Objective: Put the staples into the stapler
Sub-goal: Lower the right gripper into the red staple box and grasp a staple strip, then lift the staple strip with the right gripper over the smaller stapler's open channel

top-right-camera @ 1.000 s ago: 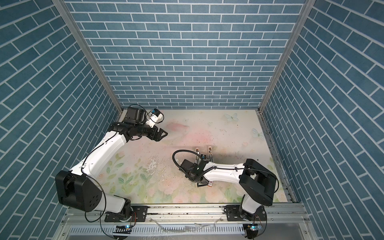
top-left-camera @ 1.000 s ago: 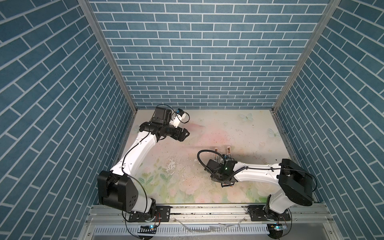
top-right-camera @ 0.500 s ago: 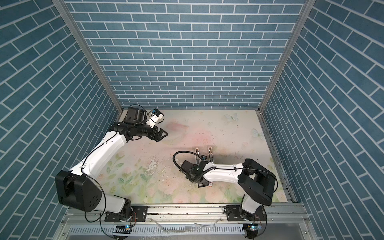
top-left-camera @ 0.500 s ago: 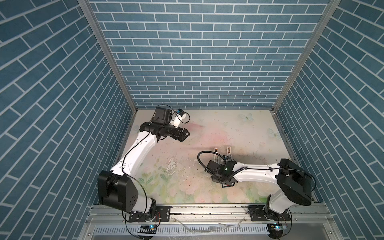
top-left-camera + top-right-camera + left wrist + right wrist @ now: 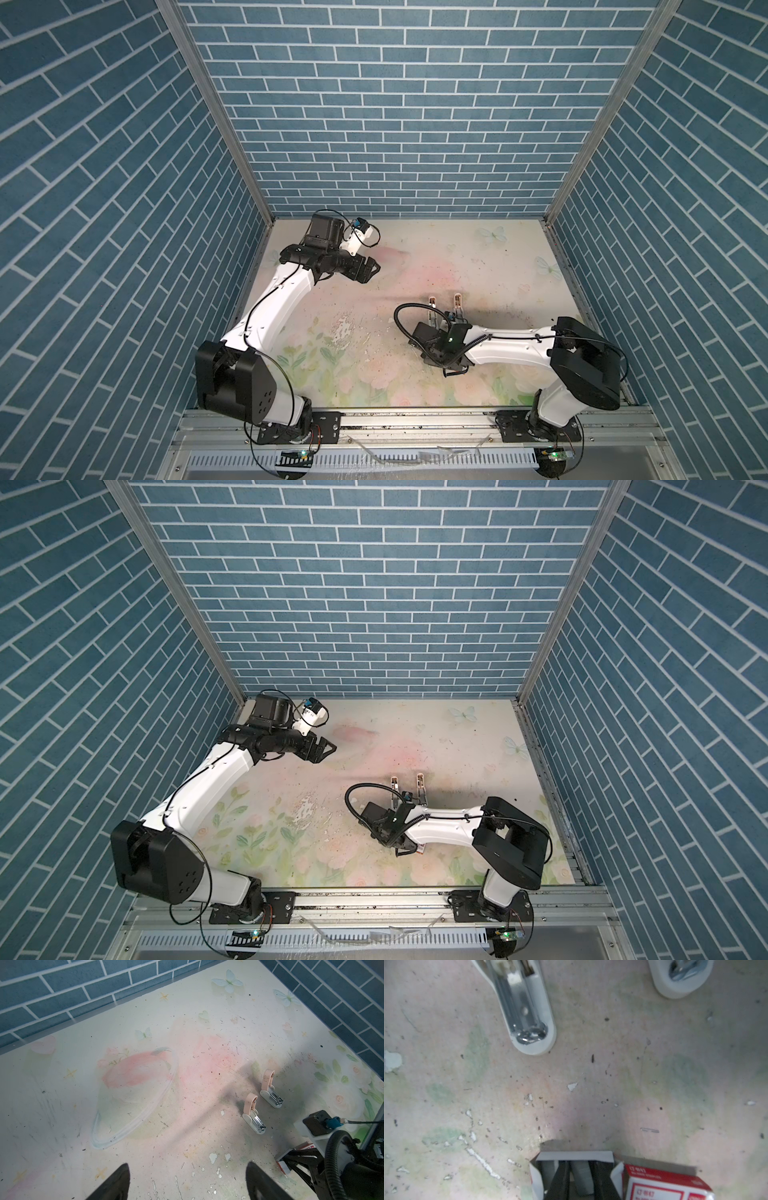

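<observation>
1. The right gripper point(image 5: 579, 1165) is reaching into the open box point(image 5: 571, 1156), fingers narrowed around the staples point(image 5: 581, 1182) inside, apparently pinching them.
2. The stapler point(image 5: 527, 1007) is lying hinged open nearby, magazine exposed for loading.
3. The left gripper point(image 5: 187, 1186) is hovering wide, empty, well apart.

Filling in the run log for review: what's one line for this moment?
phase: picking staples | right gripper: inside open box, shut on staples | left gripper: open, empty, above table | staplers: both open
</observation>
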Tool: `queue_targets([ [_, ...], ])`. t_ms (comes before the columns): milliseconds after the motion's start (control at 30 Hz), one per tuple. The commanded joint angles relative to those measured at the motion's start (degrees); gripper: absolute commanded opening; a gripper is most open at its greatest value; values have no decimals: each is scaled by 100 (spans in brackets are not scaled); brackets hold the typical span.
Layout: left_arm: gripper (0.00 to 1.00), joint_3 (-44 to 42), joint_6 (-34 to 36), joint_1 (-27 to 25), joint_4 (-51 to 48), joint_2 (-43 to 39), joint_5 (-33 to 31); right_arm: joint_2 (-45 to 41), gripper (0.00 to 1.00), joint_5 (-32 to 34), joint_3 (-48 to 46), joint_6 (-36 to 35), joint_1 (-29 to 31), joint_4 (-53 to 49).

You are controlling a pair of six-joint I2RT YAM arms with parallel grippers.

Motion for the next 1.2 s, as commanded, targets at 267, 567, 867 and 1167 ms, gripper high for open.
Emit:
queue_targets([
  [267,88,-115,-4,-42,22,-118,26,167,12,159,-87,-32,69,-170],
  [567,88,-137,73,-40,41,-157,-37,16,10,446,303,-341,178,-541],
  [867,89,-185,92,-41,58,-192,-55,-291,10,661,233,-374,183,-604],
  [1167,89,-161,167,-40,66,-275,-140,-571,10,858,313,-661,175,-442],
])
